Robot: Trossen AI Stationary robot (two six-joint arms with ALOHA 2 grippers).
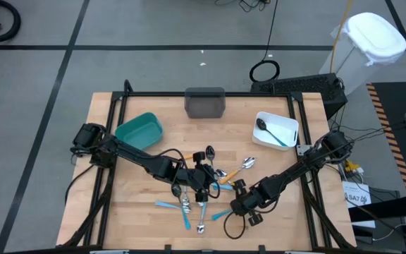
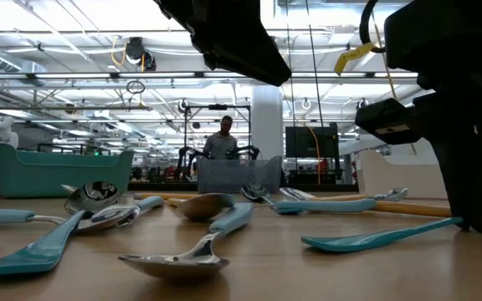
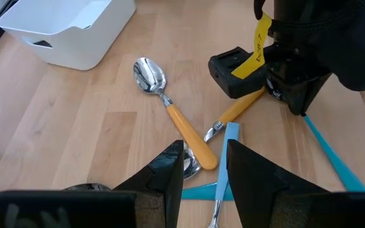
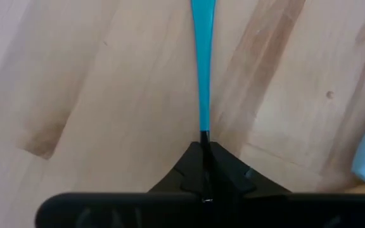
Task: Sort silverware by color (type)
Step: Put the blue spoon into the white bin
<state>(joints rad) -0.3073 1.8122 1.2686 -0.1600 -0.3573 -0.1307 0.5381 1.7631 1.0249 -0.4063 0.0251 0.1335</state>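
From above, the right gripper (image 1: pixel 237 205) sits low over a blue-handled utensil (image 1: pixel 222 213) near the table's (image 1: pixel 139 219) front edge; the left gripper (image 1: pixel 201 192) hovers over the silverware pile (image 1: pixel 210 176). The right wrist view shows the jaws pinched onto the thin blue handle (image 4: pixel 202 76). The left wrist view shows half-open, empty fingers (image 3: pixel 252 171) above an orange-handled spoon (image 3: pixel 170 111).
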